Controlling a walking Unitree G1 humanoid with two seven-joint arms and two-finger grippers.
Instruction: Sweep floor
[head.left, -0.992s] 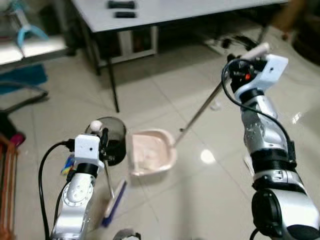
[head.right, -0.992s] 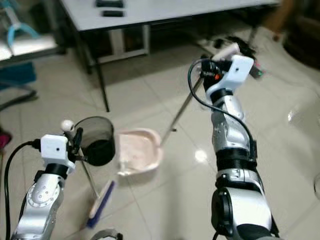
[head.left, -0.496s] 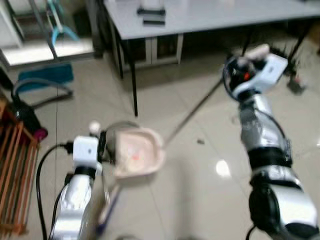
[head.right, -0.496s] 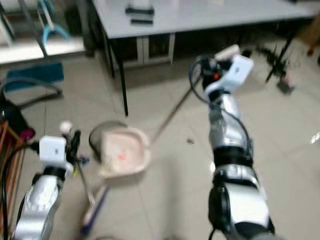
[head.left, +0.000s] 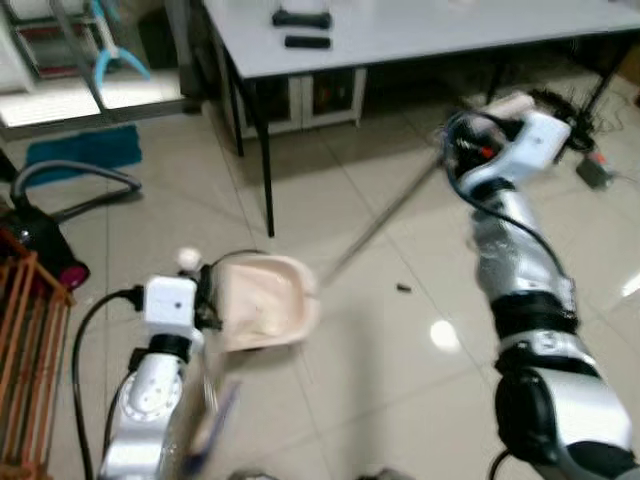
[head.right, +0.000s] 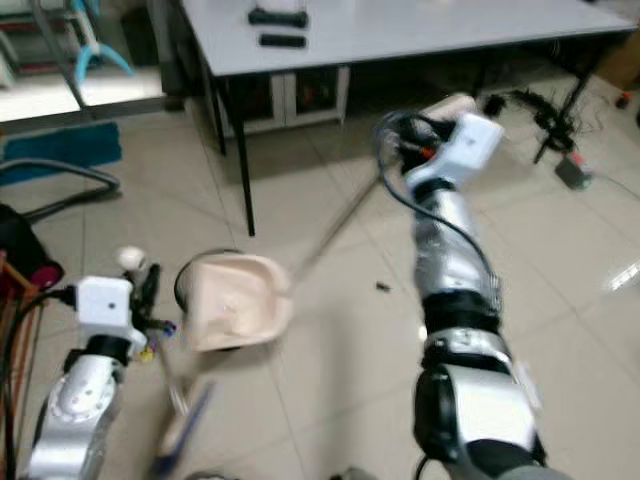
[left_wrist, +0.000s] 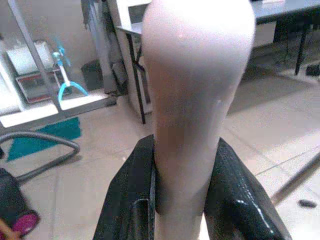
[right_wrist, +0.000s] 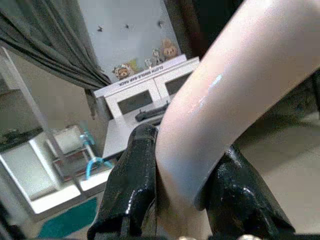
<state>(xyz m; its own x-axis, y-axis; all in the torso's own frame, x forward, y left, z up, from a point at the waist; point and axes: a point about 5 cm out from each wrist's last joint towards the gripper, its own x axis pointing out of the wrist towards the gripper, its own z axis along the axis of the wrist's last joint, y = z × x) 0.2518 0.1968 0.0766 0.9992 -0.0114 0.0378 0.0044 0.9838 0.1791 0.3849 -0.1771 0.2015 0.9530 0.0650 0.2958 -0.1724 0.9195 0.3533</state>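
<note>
A pale pink dustpan (head.left: 262, 312) hangs low over the tiled floor on a long thin metal pole (head.left: 385, 215). My right gripper (head.left: 472, 140) is shut on the pole's pink grip (right_wrist: 215, 105), raised at the right. My left gripper (head.left: 203, 292) is shut on the broom's pink handle (left_wrist: 195, 100), whose round knob (head.left: 187, 258) sticks up beside the dustpan. The broom's blue and white head (head.left: 213, 432) is blurred near the floor by my left arm. A small dark scrap (head.left: 403, 288) lies on the tiles right of the dustpan.
A grey table (head.left: 420, 35) with black legs (head.left: 263, 170) and two dark remotes stands ahead. A black vacuum with hose (head.left: 45, 225), a teal mat (head.left: 70, 150) and a wooden rack (head.left: 25, 370) are at left. Cables (head.left: 585, 110) lie at right.
The whole view has swung and blurred, so the camera moved. The dustpan now sits closer to my left arm and covers the dark round bin seen earlier. Both grips are unchanged.
</note>
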